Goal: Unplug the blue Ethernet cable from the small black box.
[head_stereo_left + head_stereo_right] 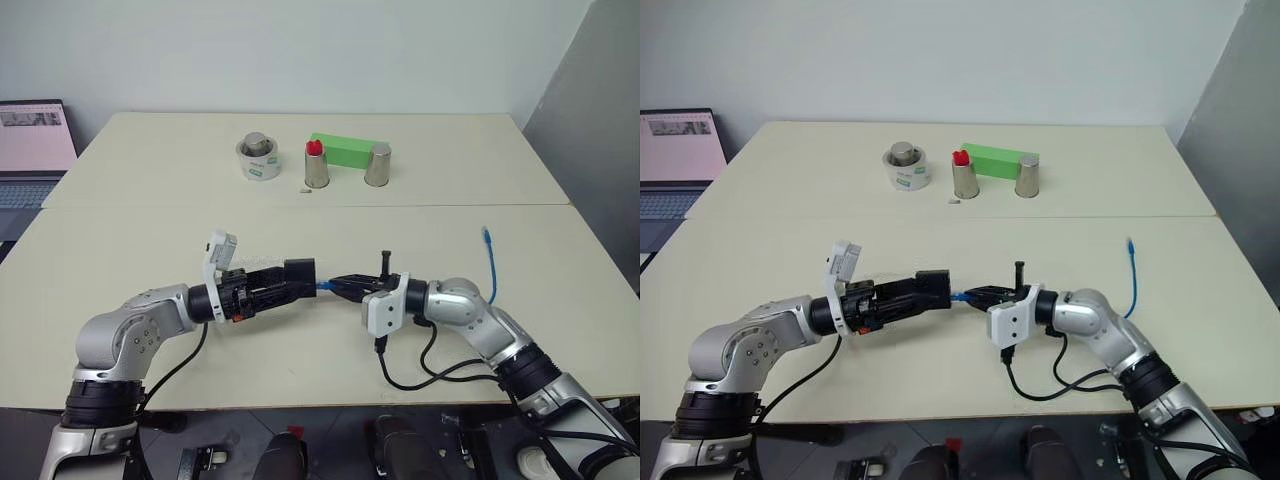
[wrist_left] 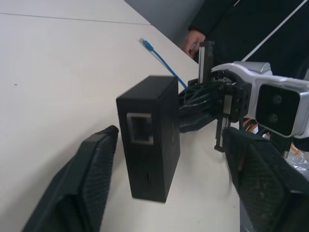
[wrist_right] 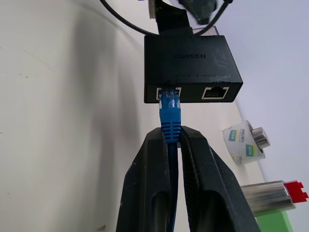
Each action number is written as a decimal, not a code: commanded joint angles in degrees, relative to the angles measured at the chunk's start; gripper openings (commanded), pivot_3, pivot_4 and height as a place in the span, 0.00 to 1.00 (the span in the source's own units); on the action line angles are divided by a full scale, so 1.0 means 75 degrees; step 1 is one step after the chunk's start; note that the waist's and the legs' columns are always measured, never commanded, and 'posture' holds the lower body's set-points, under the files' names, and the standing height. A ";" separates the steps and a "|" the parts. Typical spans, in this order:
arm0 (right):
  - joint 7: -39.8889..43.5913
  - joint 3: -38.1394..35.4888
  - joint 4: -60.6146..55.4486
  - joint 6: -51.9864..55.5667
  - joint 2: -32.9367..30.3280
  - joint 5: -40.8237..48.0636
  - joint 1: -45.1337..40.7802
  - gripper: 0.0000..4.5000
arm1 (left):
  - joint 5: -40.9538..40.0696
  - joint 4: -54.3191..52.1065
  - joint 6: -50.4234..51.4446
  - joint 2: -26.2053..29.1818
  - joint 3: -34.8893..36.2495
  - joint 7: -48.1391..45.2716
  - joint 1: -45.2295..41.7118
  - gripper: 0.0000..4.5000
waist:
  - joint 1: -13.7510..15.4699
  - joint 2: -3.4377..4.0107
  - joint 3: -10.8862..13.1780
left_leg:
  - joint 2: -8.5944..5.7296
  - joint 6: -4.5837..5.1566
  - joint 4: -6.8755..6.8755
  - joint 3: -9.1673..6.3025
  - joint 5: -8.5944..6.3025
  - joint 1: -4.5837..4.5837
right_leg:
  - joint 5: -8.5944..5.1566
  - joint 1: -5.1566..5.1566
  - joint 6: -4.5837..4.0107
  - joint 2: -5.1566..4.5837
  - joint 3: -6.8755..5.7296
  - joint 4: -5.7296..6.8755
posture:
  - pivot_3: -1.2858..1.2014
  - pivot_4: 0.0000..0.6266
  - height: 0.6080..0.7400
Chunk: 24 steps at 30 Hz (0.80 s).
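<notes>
Small black box (image 3: 192, 67) held above table, blue Ethernet cable (image 3: 170, 113) plugged into one port

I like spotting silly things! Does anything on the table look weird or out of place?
Nothing much. The small black box is off the table, with the blue Ethernet cable plugged into one port and pinched by the right gripper.
</notes>
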 commanded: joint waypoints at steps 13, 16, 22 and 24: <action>-0.0054 -0.0211 -0.0615 -0.0384 0.0223 0.0092 0.0049 0.02 | 0.0285 0.0136 -0.0372 -0.0153 -0.0269 -0.0199 -0.0205 0.18 | 0.0000 0.0000 0.0000 | -0.0001 0.0000 0.0001 0.0000 0.0000 0.0001 | -0.0001 0.0001 0.0002 0.0000 0.0000 0.0002 | 0.52 0.24 1.00; 0.0072 -0.0161 -0.0652 -0.0534 0.0086 0.0038 0.0053 0.17 | 0.0305 0.0124 -0.0388 -0.0155 -0.0287 -0.0219 -0.0182 0.18 | 0.0001 0.0000 0.0000 | -0.0001 0.0000 0.0001 0.0001 0.0000 0.0000 | -0.0002 0.0001 0.0004 0.0000 0.0001 0.0001 | 0.52 0.24 1.00; 0.0836 -0.0294 -0.1109 0.0050 -0.0356 0.0572 0.0154 0.53 | 0.0425 0.0106 -0.0465 -0.0129 -0.0415 -0.0416 -0.0188 0.18 | 0.0005 0.0000 0.0000 | -0.0001 0.0000 0.0002 -0.0001 0.0000 0.0001 | -0.0003 0.0002 0.0005 0.0000 0.0000 0.0001 | 0.52 0.24 1.00; 0.1544 -0.0385 -0.1720 0.1126 -0.0613 0.1471 0.0415 0.62 | 0.0533 0.0061 -0.0605 -0.0084 -0.0538 -0.0608 -0.0205 0.18 | 0.0009 0.0000 0.0000 | -0.0003 0.0000 0.0003 -0.0001 0.0000 0.0001 | -0.0003 0.0005 0.0005 -0.0001 0.0000 0.0000 | 0.52 0.24 1.00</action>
